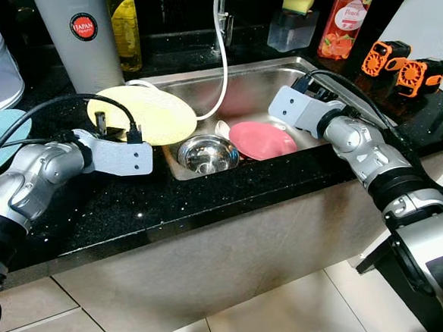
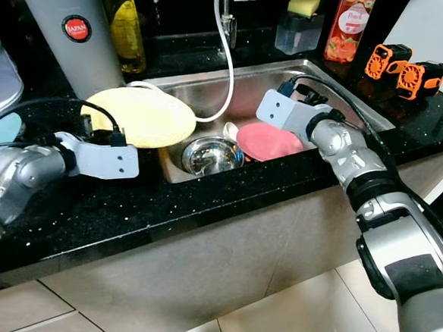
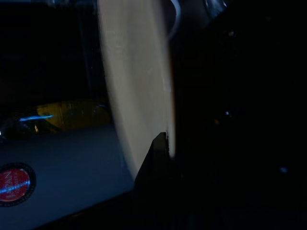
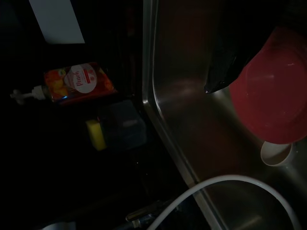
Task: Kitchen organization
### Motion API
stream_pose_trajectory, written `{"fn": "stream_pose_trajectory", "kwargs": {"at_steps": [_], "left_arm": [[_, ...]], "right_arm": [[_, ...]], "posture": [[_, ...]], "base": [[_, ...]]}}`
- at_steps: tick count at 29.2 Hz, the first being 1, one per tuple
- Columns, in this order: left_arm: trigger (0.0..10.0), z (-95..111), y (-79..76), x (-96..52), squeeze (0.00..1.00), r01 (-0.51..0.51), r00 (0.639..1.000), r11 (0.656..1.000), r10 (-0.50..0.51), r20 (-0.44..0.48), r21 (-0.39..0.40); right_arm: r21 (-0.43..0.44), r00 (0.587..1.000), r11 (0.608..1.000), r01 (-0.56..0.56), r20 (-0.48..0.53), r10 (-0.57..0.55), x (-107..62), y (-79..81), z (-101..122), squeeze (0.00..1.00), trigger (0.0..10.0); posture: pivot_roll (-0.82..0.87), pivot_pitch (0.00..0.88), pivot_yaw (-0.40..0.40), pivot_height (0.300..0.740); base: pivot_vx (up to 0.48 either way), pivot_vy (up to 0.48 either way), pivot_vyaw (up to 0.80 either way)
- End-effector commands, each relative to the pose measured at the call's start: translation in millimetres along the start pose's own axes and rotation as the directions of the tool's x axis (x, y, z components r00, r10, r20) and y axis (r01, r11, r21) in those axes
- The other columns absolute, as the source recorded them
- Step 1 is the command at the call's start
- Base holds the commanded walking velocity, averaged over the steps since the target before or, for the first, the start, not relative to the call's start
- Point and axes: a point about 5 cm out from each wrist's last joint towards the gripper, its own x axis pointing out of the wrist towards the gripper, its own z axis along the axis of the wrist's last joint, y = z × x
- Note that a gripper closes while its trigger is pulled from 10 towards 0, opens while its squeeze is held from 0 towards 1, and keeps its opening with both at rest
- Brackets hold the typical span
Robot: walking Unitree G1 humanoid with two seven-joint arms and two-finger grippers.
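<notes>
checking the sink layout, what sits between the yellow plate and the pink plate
A steel bowl sits in the sink between the yellow plate and the pink plate, seen in both eye views. A small white cup also lies there.

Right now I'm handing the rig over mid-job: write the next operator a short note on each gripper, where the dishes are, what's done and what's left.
Left gripper: holding the edge of the yellow plate, which is tilted over the counter and the sink's left rim.
Right gripper: reaching into the sink just above the pink plate; fingers unclear.
In the sink: pink plate, steel bowl, a small white cup beside the plate, white hose.
Done: nothing visibly put away.
Left: yellow plate, pink plate, bowl and cup.
</notes>
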Motion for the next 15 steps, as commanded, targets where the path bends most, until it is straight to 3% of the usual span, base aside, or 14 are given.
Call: {"fn": "stream_pose_trajectory", "kwargs": {"at_steps": [1,4,5,6,7,9,10,11,15], "left_arm": [[0.0,0,-26.7,4.1,0.00,0.098,0.995,0.995,-0.098,0.000,0.030],[0.0,8,-17.9,4.8,0.00,0.034,0.998,0.997,-0.038,0.052,0.063],[9.4,14,-12.0,4.6,0.00,-0.008,0.997,0.997,0.002,0.080,0.078],[10.0,19,-6.8,4.0,0.00,-0.045,0.994,0.995,0.035,0.107,0.088],[10.0,22,-3.8,3.8,0.00,-0.067,0.991,0.993,0.055,0.124,0.094],[10.0,33,3.5,2.5,0.00,-0.113,0.980,0.988,0.094,0.174,0.102],[10.0,38,7.8,2.2,0.00,-0.143,0.973,0.983,0.118,0.199,0.115],[10.0,38,7.8,2.2,0.00,-0.143,0.973,0.983,0.118,0.199,0.115],[10.0,47,21.0,4.1,0.00,-0.254,0.945,0.960,0.220,0.244,0.119]], "right_arm": [[0.015,1.000,0.999,0.029,-0.005,-0.029,0.0,-6.4,0,0.00,10.0],[0.017,0.999,0.999,0.033,0.002,-0.033,0.3,-6.6,2,0.00,10.0],[0.019,0.999,0.999,0.035,0.005,-0.035,0.3,-6.7,2,0.00,10.0],[0.021,0.999,0.999,0.037,0.010,-0.037,0.2,-6.8,3,0.00,10.0],[0.023,0.999,0.999,0.038,0.013,-0.038,0.2,-6.7,3,0.00,10.0],[0.131,0.998,0.991,0.019,0.051,-0.026,0.4,-4.4,9,0.00,10.0],[0.226,0.995,0.973,-0.042,0.101,0.020,0.4,0.4,16,0.00,10.0],[0.226,0.995,0.973,-0.042,0.101,0.020,0.4,0.4,16,0.00,10.0],[0.505,0.957,0.834,-0.222,0.275,0.088,-1.4,8.4,39,0.00,10.0]], "posture": [[0.16,0.009,-0.091,0.740],[0.16,0.008,-0.092,0.740],[0.16,0.007,-0.093,0.740],[0.16,0.006,-0.094,0.740],[0.16,0.006,-0.094,0.740],[0.16,0.005,-0.097,0.740],[0.16,0.005,-0.097,0.740],[0.16,0.005,-0.097,0.740],[0.17,0.002,-0.100,0.740]], "base": [[0.000,0.000,0.00],[0.000,0.000,0.00],[0.000,0.000,0.00],[0.000,0.000,0.00],[0.000,0.000,0.00],[0.000,0.000,0.00],[0.000,0.000,0.00],[0.000,0.000,0.00],[0.000,0.000,0.00]]}}
